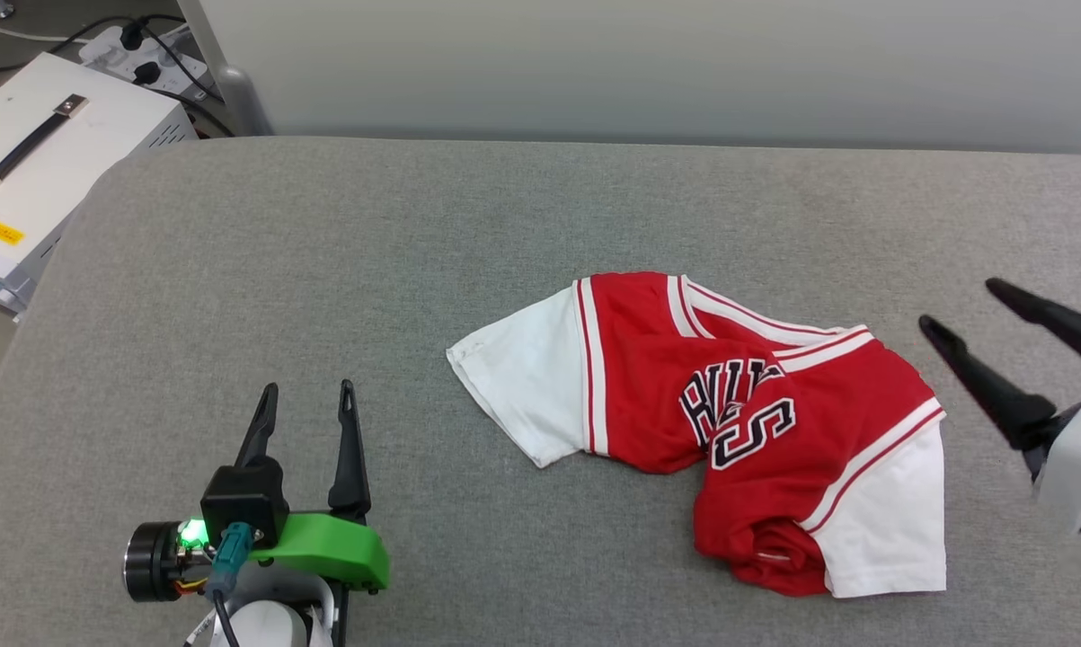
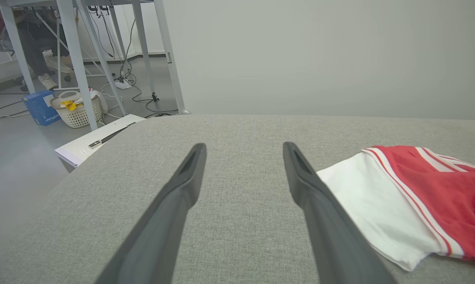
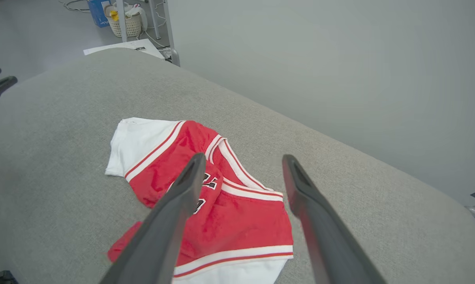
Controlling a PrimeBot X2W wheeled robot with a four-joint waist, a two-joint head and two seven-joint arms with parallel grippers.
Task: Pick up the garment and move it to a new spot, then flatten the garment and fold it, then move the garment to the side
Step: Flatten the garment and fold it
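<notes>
The left pincer [image 1: 308,388] hangs released over bare grey cloth, its two dark fingers spread with nothing between them. The right pincer [image 1: 961,304] is likewise released, fingers parted and empty. Between the two lies the garment [image 1: 747,422], crumpled on the desk [image 1: 324,252]. One white sleeve reaches toward the left pincer but lies apart from it. The other white sleeve and the red hem lie near the right pincer, just short of its fingertips and not touching them. The black lettering on the chest is folded over on itself and only partly readable. The desk is covered edge to edge in a grey woven fabric, and its corner beyond the left pincer is rounded. Ahead of both pincers, past the far edge of the desk, rises a plain pale wall [image 1: 648,63]. Off that rounded corner, below the level of the desk, stands a white box [image 1: 46,153] with a black handle and a yellow label, and beyond it a power strip [image 1: 145,49] with dark cables. Farther out in the left wrist view the grey floor [image 2: 8,165] carries a white wicker basket [image 2: 77,110], a blue box [image 2: 40,106] and the pale metal legs [image 2: 75,59] of another table.
</notes>
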